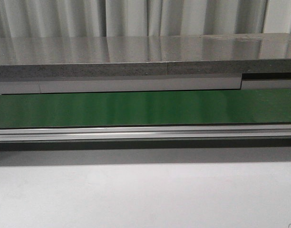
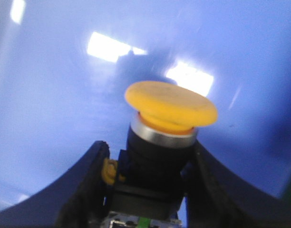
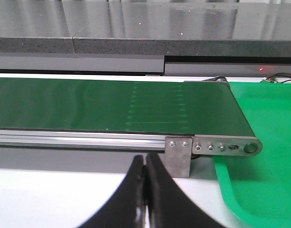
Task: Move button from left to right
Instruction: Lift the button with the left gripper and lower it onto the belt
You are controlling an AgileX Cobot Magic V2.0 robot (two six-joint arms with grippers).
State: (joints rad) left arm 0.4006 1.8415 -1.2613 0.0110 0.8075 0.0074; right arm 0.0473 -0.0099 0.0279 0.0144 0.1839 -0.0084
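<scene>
In the left wrist view my left gripper (image 2: 150, 164) is shut on the button (image 2: 170, 105). Its round yellow-orange cap points away from the wrist, with a silver ring under it. The black switch body sits between the two dark fingers (image 2: 86, 190), and a small green mark shows at its base. A shiny blue surface (image 2: 50, 95) fills the view behind it. In the right wrist view my right gripper (image 3: 145, 164) is shut and empty, over the white table in front of the conveyor. Neither gripper nor the button shows in the front view.
A green conveyor belt (image 1: 145, 108) with a silver rail (image 1: 145, 133) runs across the front view, with a grey ledge (image 1: 136, 61) behind and the white table (image 1: 145, 199) in front. The belt's end plate (image 3: 226, 147) and a green tray (image 3: 264, 180) show in the right wrist view.
</scene>
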